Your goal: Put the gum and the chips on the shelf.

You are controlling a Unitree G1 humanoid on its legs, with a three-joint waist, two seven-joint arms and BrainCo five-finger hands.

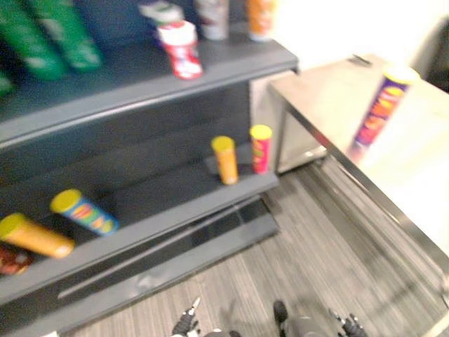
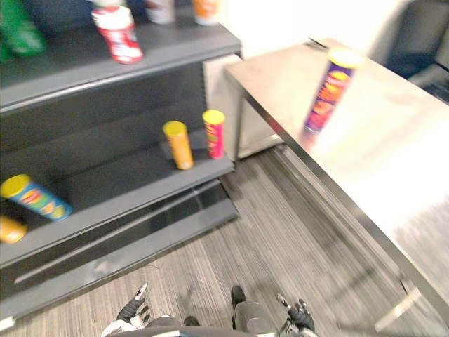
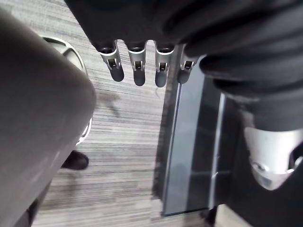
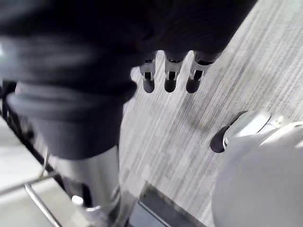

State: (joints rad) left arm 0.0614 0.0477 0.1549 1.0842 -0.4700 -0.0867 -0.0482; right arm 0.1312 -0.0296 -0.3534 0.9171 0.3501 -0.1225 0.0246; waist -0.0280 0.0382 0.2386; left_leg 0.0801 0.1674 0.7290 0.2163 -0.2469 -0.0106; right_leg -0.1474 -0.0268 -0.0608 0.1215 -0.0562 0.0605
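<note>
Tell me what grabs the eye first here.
A purple chips can stands alone on the steel table at right. Left of it, the dark shelf unit holds an orange can and a red can upright at the lower board's right end. The left hand and right hand hang open above the floor.

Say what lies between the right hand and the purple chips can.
Right eye view: past the right hand, bare floor, then bare table up to the purple chips can.

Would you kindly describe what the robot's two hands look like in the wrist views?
The left hand and right hand look alike: slim silver fingers in a row, each ending in a rounded dark tip, emerge from a dark ribbed cover, and a thicker silver thumb sits apart.
</note>
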